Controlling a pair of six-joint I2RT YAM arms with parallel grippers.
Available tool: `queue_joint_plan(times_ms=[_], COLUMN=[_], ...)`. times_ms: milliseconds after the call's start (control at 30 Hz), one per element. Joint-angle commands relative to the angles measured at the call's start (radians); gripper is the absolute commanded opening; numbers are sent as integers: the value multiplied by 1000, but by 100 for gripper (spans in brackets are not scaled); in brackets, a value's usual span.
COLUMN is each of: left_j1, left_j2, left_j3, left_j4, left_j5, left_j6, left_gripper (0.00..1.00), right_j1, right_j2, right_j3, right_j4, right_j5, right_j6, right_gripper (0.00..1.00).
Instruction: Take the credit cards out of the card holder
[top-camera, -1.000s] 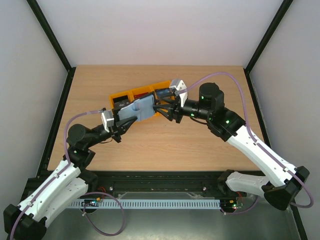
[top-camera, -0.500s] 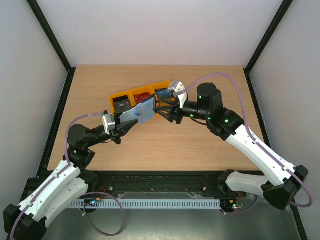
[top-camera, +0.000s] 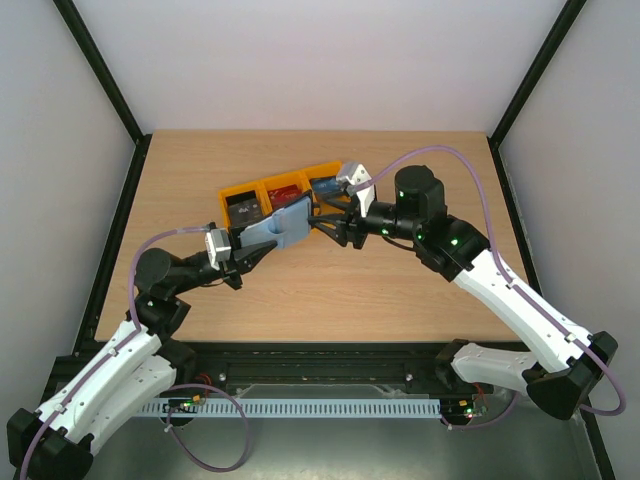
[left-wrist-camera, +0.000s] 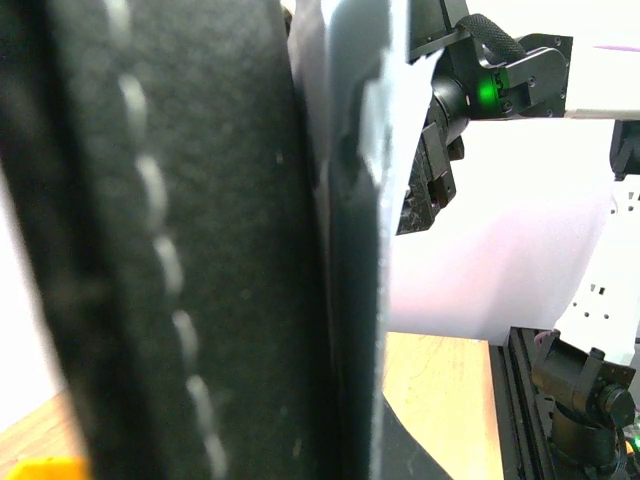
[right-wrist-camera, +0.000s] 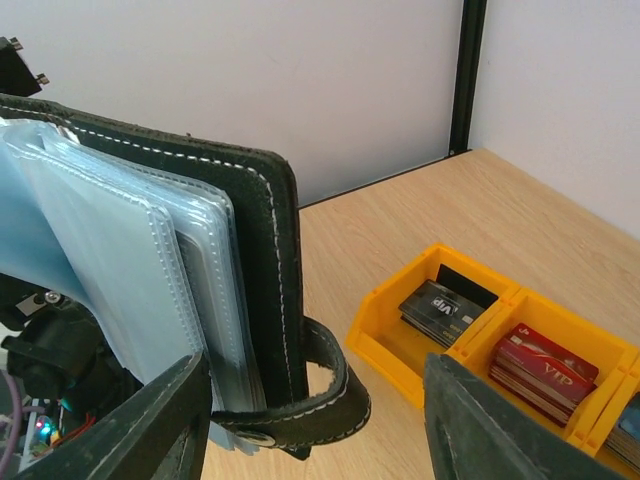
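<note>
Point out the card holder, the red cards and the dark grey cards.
card holder (right-wrist-camera: 268, 270): right wrist view, on its black stitched cover.
red cards (right-wrist-camera: 545, 368): right wrist view, on the top card of the stack.
dark grey cards (right-wrist-camera: 438, 307): right wrist view, on the top card of the stack.
</note>
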Motion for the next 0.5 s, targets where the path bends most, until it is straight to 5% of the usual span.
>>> queue_joint_plan(times_ms=[0,467], left_j1=[3,1], left_j2=[-15,-14], left_j3=[26,26], left_j4=[65,63], left_j5=[20,23], left_j6=[20,20], left_gripper=[3,3], right_j1=[-4,-3], right_j2=[-2,24], right_j3=[32,57], right_j4=[0,-19], right_j5=[-26,-32], right_j6=[-9,-15], right_gripper=[57,58])
